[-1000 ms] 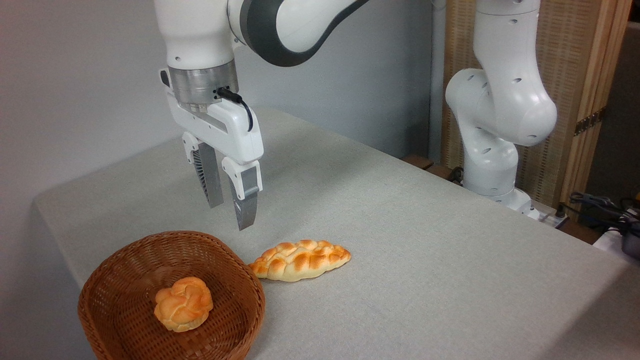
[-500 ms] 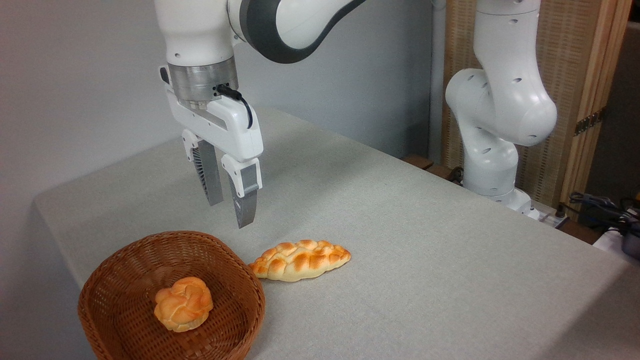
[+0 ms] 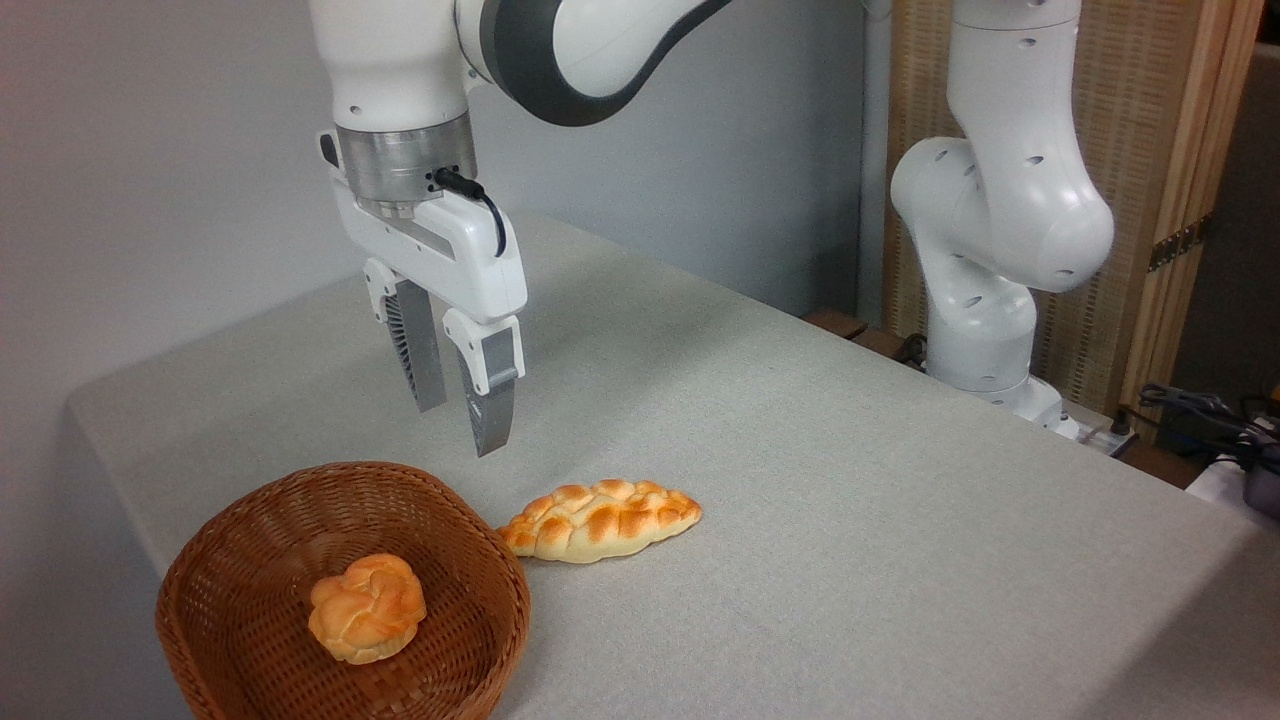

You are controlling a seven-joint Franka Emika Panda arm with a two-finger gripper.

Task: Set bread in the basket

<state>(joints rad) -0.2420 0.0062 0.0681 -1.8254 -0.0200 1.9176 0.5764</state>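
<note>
Fingers of the white two-finger gripper (image 3: 462, 428) hang wide apart with nothing between them, pointing down over the grey cloth-covered table (image 3: 800, 480), above the gap between the basket's far rim and the loaf. The long braided golden-orange bread (image 3: 600, 520) lies flat on the cloth, its left tip touching or just beside the rim of the round brown woven wicker basket (image 3: 250, 510); which of the two cannot be told. A small round knotted orange bun (image 3: 366, 607) already sits inside the basket.

Risks, as judged from here: the jaws are already wide open, but a descent out of line could land a fingertip on the braided top and squash or push the loaf instead of straddling it. A grasp near the left tip could snag the rim and tip or drag the basket. Held off-centre, the long loaf may droop or swing, catch the rim, or come down on the bun and roll out.
</note>
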